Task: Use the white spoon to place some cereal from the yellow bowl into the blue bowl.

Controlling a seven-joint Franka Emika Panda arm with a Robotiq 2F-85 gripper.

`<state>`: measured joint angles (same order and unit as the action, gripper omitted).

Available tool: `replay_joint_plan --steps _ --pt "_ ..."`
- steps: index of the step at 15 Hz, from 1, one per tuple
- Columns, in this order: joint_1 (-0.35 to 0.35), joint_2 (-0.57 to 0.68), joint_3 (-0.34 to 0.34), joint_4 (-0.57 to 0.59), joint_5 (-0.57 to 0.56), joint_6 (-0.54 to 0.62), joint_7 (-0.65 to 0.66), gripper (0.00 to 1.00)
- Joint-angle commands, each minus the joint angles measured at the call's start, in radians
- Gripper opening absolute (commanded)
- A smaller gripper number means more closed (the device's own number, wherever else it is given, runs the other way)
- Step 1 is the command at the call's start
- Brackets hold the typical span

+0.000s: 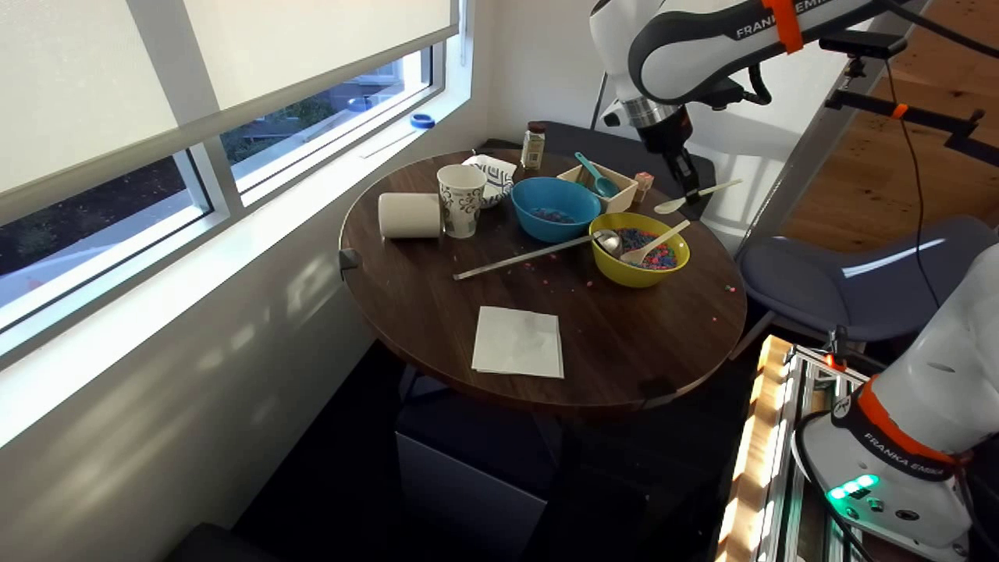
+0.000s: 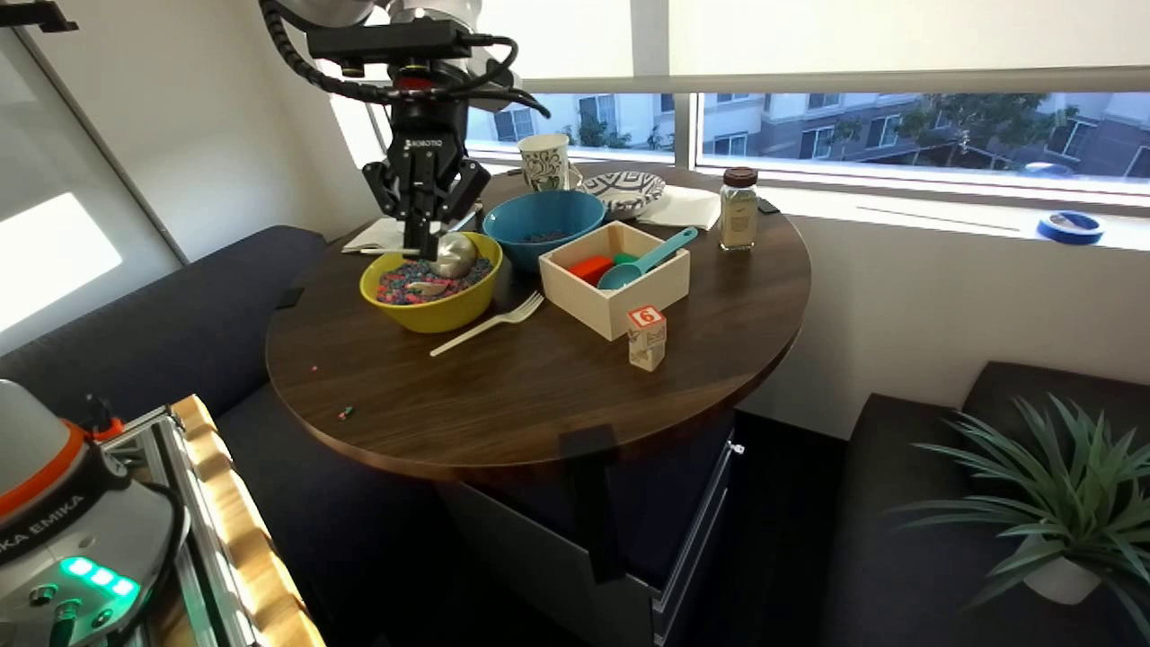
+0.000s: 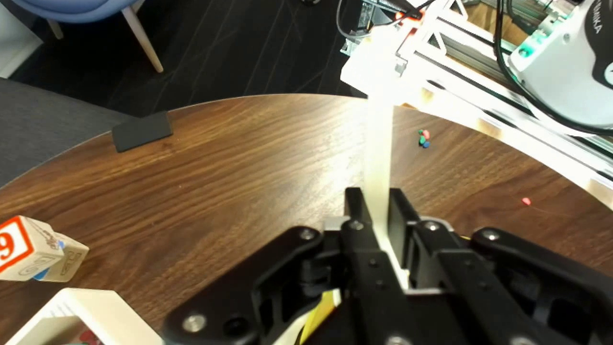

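My gripper (image 1: 692, 197) is shut on the handle of the white spoon (image 1: 719, 187). It holds the spoon roughly level, just behind the yellow bowl (image 1: 636, 275) in this exterior view. In the other exterior picture, the gripper (image 2: 420, 253) shows in front of the yellow bowl (image 2: 440, 316), with the spoon handle (image 2: 377, 251) reaching left; the spoon's head is hidden. In the wrist view, the handle (image 3: 378, 153) runs between the fingertips (image 3: 375, 191). The yellow bowl holds much cereal. The blue bowl (image 1: 550, 228) stands beside it with a little cereal, also visible here (image 2: 548, 211).
A metal ladle (image 1: 608, 243) and another pale spoon (image 1: 662, 239) rest in the yellow bowl. A pale fork (image 2: 485, 330) lies beside it. A wooden box (image 2: 584, 301), blocks (image 2: 647, 340), spice jar (image 2: 738, 220), patterned cup (image 1: 460, 204) and napkins (image 1: 517, 341) are on the table.
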<state>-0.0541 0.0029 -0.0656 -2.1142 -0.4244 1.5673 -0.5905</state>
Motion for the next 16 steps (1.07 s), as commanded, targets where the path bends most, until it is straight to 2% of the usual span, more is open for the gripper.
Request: replay_joint_plan --steps 1,5,6,16 --pt "-0.002 0.005 0.003 0.007 0.007 -0.001 -0.003 0.16" --pt "-0.003 0.012 0.003 0.015 0.013 -0.001 -0.006 0.16" --pt "-0.004 0.027 0.003 0.026 0.056 0.009 -0.047 0.04" --pt "-0.01 0.215 0.016 0.14 0.01 -0.022 -0.105 0.04"
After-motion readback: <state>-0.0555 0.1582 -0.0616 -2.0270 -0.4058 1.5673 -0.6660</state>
